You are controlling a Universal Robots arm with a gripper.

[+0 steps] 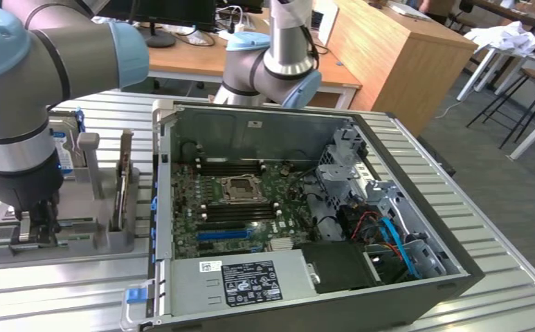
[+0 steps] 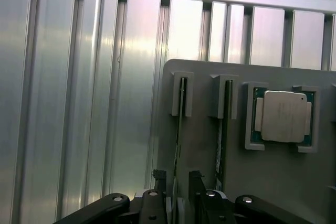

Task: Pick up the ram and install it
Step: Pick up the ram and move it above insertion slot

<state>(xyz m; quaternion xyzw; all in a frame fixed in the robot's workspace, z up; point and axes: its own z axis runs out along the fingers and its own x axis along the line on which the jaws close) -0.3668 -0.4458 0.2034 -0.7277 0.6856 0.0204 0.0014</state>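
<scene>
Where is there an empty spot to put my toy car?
Bare table lies in front of the grey holder, and along the exterior view's right of the computer case. It is crowded inside the case and at the holder, where the claw is.

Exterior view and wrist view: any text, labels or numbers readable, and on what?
Power supply label: dense print and symbols, too small to read.
Small white sticker beside it: too small to read.
Processor chip lid: faint marks, unreadable.
Nothing legible anywhere.
</scene>
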